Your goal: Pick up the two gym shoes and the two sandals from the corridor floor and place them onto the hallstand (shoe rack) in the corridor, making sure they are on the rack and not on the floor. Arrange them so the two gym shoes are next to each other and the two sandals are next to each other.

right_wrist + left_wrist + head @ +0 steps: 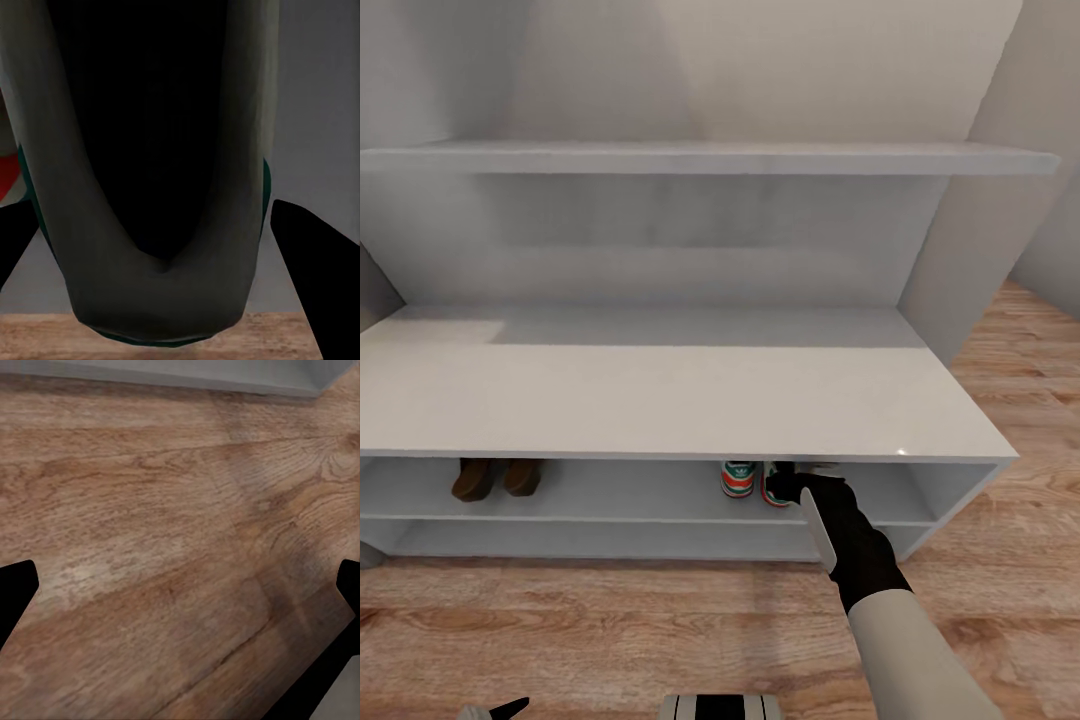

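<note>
the hallstand's (660, 400) broad top overhangs the upper shelf and hides most of what sits there. two sandals (495, 478) rest together at its left end; two gym shoes (755, 482) sit side by side further right. the right gripper (792, 484) reaches to the right-hand shoe, seemingly closed on its heel collar. the left gripper (180, 607) hangs spread wide, holding nothing, over the corridor floor (610, 620).
</note>
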